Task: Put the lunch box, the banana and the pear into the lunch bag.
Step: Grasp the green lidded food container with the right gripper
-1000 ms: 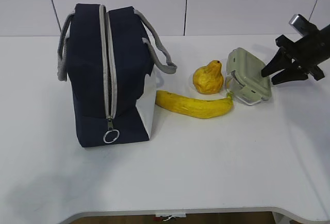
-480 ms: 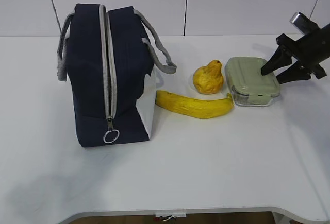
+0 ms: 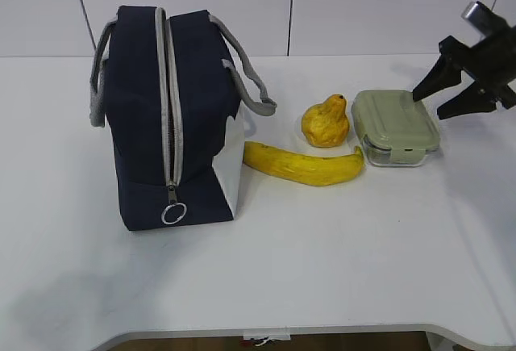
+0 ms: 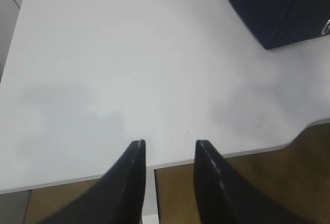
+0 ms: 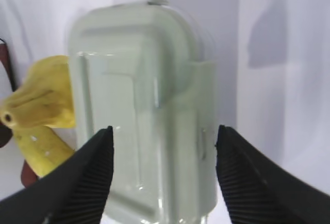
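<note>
Black right fingers point(image 3: 446, 99) spread above lunch box point(image 3: 395, 122).

We seem to be in a lab or test room rather than a home. A plain white table point(image 3: 322, 270) with a rounded front edge carries only a few staged props, and behind it runs a bare white panelled wall point(image 3: 363, 4) split by thin dark seams. Seen from the left wrist, the table's bare top stretches ahead of the jaws, and below them its edge gives way to a brown floor point(image 4: 309, 152). Black robot hardware reaches in from the right. Nothing domestic, such as shelves or appliances, marks the space.
</note>
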Motion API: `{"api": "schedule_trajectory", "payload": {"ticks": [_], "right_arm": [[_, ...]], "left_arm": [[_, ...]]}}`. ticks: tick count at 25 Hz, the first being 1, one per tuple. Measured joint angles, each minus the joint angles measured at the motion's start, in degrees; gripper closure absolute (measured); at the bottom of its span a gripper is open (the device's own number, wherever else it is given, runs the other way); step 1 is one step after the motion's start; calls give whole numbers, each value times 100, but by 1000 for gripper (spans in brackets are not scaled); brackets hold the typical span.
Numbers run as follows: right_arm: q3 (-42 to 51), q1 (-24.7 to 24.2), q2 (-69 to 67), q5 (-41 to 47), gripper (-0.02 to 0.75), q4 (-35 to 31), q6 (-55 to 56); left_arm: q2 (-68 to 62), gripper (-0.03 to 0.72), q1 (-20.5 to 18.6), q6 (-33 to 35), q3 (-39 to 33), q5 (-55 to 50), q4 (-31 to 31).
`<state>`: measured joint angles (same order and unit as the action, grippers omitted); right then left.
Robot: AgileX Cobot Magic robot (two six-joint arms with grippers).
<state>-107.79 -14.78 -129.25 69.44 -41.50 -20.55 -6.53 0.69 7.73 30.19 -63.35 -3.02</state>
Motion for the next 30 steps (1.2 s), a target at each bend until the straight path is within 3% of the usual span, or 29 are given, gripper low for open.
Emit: {"api": "schedule_trajectory", "payload": {"ticks": [17, 24, 30], "right_arm": [[-160, 0, 655, 41, 235, 74, 450], [-160, 0, 655, 41, 141, 234, 651], [-174, 0, 550, 41, 176, 234, 495]], "left_arm": [[0, 444, 0, 0, 0, 0, 0], [0, 444, 0, 0, 0, 0, 0], [0, 444, 0, 0, 0, 0, 0]]}}
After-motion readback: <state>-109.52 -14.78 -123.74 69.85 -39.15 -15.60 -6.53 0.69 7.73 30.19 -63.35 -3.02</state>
